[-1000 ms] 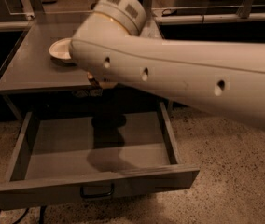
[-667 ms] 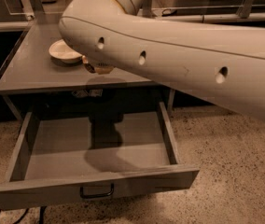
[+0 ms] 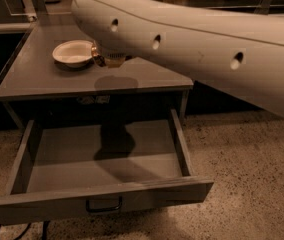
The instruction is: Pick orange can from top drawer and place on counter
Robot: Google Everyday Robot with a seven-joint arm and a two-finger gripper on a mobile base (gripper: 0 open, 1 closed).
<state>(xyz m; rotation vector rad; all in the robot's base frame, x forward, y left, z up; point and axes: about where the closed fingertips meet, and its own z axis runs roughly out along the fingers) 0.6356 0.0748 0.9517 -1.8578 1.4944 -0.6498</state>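
The orange can (image 3: 108,60) hangs just under the end of my big cream arm (image 3: 192,39), a little above the counter (image 3: 42,81), to the right of the bowl. It casts a shadow on the counter below it. My gripper (image 3: 105,54) is mostly hidden behind the arm and is shut on the can's top. The top drawer (image 3: 97,196) is pulled wide open below the counter, and nothing shows inside it but the arm's shadow. Its dark handle (image 3: 103,204) is at the centre of the front.
A cream round bowl (image 3: 73,52) sits on the counter's left, close to the can. Speckled floor (image 3: 242,159) lies to the right of the drawer. Dark tables and furniture stand behind the counter. Cables (image 3: 12,231) show under the drawer at the lower left.
The arm has swung up and back over the counter. The can has moved with it, mostly upward.
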